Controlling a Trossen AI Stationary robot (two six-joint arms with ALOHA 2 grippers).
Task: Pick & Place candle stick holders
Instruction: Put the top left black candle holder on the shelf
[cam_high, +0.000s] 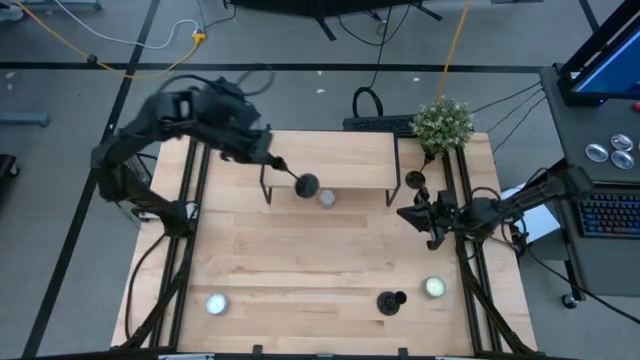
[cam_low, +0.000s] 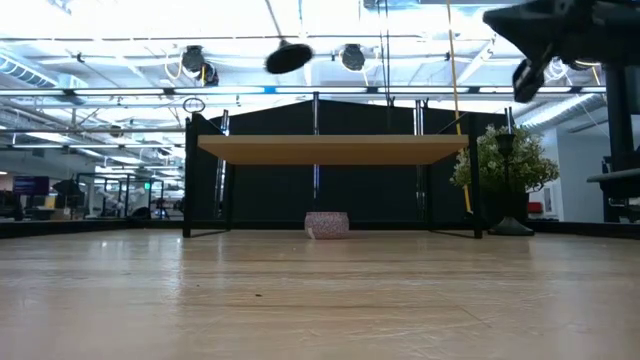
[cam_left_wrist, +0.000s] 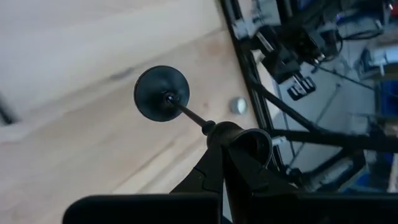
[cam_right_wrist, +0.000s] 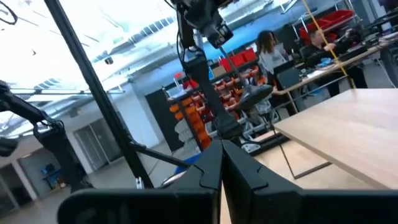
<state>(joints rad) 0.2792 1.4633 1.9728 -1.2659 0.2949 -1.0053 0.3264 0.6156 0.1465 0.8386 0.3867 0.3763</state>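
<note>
Hanging in the air above the small wooden shelf (cam_high: 328, 160), one candle stick holder (cam_high: 303, 184) is pinched by its cup end in the left gripper (cam_high: 272, 160), its round base pointing away from the arm. The left wrist view gives the clearest account: the dark fingers (cam_left_wrist: 214, 163) are pressed together on the cup, the thin stem runs out from them, and the flat base (cam_left_wrist: 161, 93) shows face-on against the pale wood. The low view shows only that base, a dark tilted disc (cam_low: 289, 58) well above the shelf top (cam_low: 330, 149), with nothing of the grip itself.

A second holder (cam_high: 390, 301) sits on the table (cam_high: 300, 260) near its front edge, and a third (cam_high: 415, 181) stands by the shelf's right leg beneath the potted plant (cam_high: 443, 124); neither can be made out in the left wrist view. Only the high view takes in all the white tealights: one (cam_high: 327, 198) just beside the lifted holder, one (cam_high: 434, 288) near the front holder, one (cam_high: 215, 303) at the front left.

The right gripper (cam_high: 415, 216) hovers at the table's right side, holding nothing. Its own wrist view shows its fingers (cam_right_wrist: 214, 171) pressed together, looking out past the table edge into the room, where people sit at desks (cam_right_wrist: 323, 59).
</note>
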